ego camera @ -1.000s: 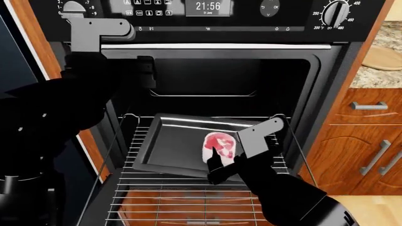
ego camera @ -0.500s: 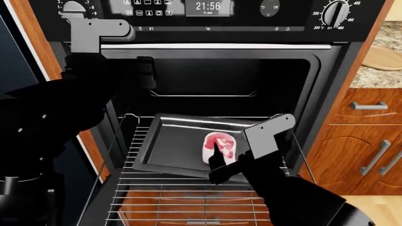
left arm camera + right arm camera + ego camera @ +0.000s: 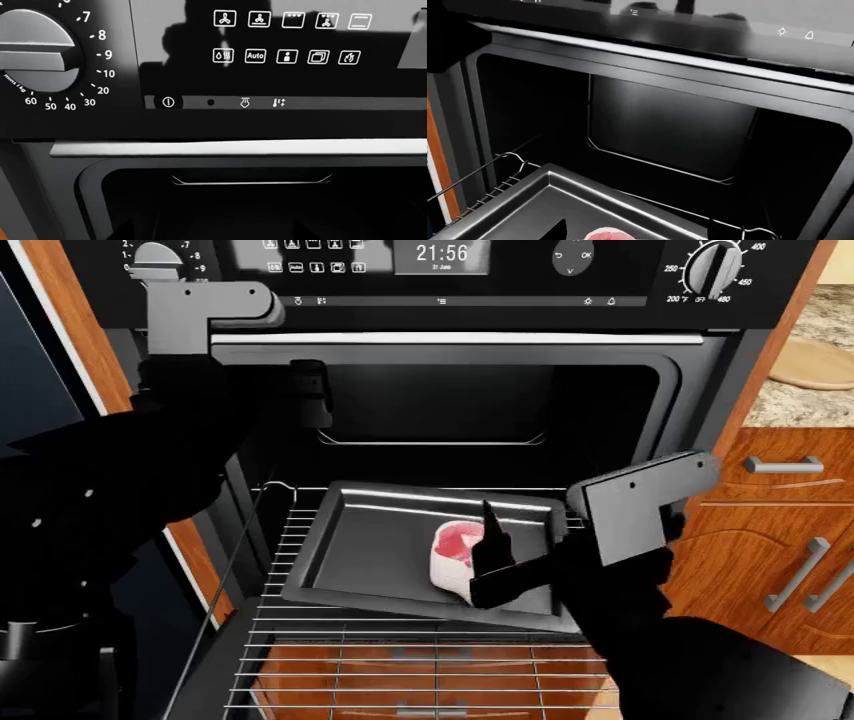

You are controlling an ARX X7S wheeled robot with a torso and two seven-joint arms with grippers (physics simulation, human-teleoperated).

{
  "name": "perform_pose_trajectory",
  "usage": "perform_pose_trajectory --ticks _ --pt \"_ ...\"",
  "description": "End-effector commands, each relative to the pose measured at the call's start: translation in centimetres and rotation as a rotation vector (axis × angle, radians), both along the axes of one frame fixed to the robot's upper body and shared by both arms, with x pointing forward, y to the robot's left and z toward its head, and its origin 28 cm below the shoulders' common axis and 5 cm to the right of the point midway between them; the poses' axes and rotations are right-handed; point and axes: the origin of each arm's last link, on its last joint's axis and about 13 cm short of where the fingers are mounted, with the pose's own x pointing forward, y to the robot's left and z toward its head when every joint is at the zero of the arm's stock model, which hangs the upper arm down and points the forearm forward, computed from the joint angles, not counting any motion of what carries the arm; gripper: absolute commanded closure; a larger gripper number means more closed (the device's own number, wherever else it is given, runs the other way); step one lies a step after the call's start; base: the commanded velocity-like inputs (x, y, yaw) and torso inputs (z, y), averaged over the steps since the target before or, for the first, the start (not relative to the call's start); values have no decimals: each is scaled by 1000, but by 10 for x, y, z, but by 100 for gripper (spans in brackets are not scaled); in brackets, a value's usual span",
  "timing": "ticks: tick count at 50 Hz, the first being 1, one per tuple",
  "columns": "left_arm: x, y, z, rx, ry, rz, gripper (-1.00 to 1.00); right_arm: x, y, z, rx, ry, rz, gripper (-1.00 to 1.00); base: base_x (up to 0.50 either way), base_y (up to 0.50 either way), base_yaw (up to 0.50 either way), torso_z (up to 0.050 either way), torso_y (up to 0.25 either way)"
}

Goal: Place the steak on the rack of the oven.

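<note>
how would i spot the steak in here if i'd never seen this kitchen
Find the black oven with the clock display; a wire rack is pulled out of its open cavity. On it sits a dark baking tray, and the steak is the only pink-red lump in that tray.

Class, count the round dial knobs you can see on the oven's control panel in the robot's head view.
2: one knob at the panel's far left, one knob at its right. The left arm may hide others.

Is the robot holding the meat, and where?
No. The right tool is raised clear of the steak, which lies in the tray.
</note>
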Motion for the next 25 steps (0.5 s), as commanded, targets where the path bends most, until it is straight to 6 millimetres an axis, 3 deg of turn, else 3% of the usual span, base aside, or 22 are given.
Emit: perform_pose_trajectory --ticks 1,14,25 --pt "-1 2 -3 -9 -2 0 -100 -12 -6 16 12 -66 -32 -100 0 0 0 0 0" --pt "-10 0 -6 -13 -10 -11 -100 -23 -8 31 31 -119 -48 -100 0 0 0 0 0" --pt "-41 -12 -4 -16 -63 -87 -100 -30 -3 33 24 -134 -35 -100 0 0 0 0 0"
